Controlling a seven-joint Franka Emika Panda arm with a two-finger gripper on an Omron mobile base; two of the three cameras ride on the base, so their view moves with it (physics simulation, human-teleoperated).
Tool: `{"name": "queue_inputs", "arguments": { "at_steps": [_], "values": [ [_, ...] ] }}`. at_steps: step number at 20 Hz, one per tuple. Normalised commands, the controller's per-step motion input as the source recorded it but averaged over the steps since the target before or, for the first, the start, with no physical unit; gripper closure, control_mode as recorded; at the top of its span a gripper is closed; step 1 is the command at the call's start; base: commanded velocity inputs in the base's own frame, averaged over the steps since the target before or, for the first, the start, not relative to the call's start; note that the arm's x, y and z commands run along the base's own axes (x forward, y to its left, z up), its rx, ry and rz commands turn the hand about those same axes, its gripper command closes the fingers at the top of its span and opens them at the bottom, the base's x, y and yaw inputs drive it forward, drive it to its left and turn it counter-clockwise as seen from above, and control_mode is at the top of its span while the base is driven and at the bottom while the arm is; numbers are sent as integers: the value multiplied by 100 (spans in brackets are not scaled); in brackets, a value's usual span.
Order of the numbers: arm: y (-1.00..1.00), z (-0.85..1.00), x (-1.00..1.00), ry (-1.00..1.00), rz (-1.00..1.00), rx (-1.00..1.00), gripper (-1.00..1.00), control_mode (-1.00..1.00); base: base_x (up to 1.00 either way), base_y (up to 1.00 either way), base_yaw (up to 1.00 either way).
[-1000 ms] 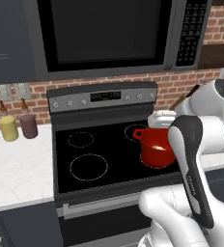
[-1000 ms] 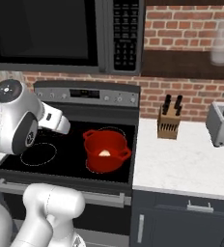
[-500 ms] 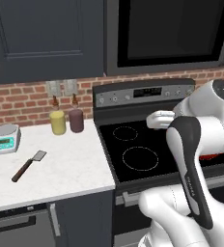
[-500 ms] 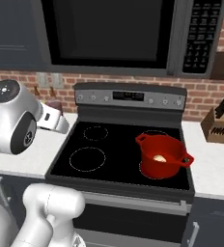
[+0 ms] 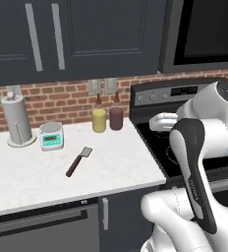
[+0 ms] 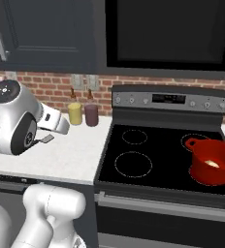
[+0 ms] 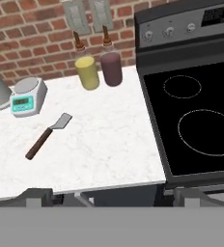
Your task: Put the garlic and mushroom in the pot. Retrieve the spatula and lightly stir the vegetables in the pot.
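Spatula (image 5: 78,161): lies flat on the white counter (image 5: 32,179), blade toward the far wall, brown handle toward the near edge (nothing touches it).
Pot (image 6: 212,161): red, stands on the right near burner of the black stove (image 6: 153,160); something pale lies inside it, too small to name.
Gripper (image 7: 112,195): above the near edge of the counter, well apart from the spatula; fingers spread wide, holding nothing.
Scale (image 5: 51,135): just beyond the spatula, to the left.
Paper roll (image 5: 16,120): far left, upright.
Yellow canister (image 5: 99,120) and maroon canister (image 5: 116,118): side by side at the brick wall, next to the stove.
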Motion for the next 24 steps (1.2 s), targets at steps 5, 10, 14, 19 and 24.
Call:
{"name": "queue_inputs", "arguments": {
  "at_steps": [5,10,14,19,24],
  "values": [
    [0,0,0,0,0,0,-100,100,2,86,0],
    [0,0,0,0,0,0,-100,100,5,83,0],
    [0,0,0,0,0,0,-100,100,23,96,0],
    [0,0,0,0,0,0,-100,100,25,68,-4],
    [0,0,0,0,0,0,-100,100,1,-31,-1]
  ]
}}
